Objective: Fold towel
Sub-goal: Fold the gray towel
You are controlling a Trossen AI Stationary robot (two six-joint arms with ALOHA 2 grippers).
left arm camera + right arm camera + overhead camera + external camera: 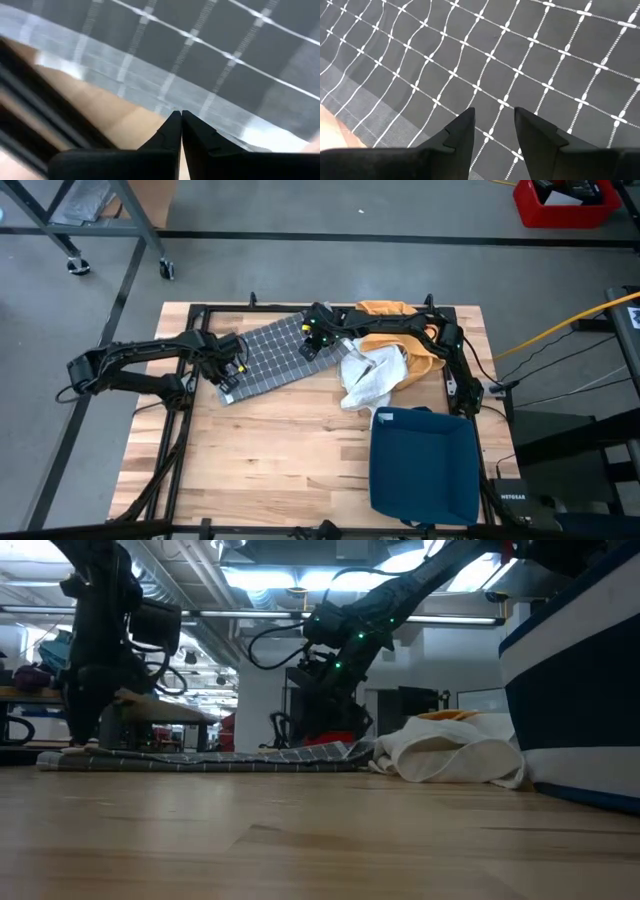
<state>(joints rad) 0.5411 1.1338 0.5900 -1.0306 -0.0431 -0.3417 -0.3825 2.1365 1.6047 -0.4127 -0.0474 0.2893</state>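
A dark grey towel [275, 355] with a white grid lies flat and slanted on the wooden table, its underside on the wood. My left gripper [231, 377] points down at the towel's left end, shut at the pale border [150, 85]. In the low view, my left gripper [85, 740] reaches down to the level of the towel [220, 758]. My right gripper [311, 344] hovers over the towel's right end. In its wrist view, my right gripper [494, 117] is open, with flat cloth [520, 50] beyond it and nothing between the fingers. My left gripper is shut at the outer edge of the towel's pale border [200, 117], at the towel's left end. It comes from above, pointing down. The shut fingertips [172, 125] hide how much cloth lies between them. The towel lies flat on the table around them.
A crumpled white cloth [370, 375] and an orange cloth [400, 340] lie right of the towel. A dark blue bin [425, 460] stands at the near right. A black frame [185, 440] borders the table. Bare wood [270, 460] lies near the front.
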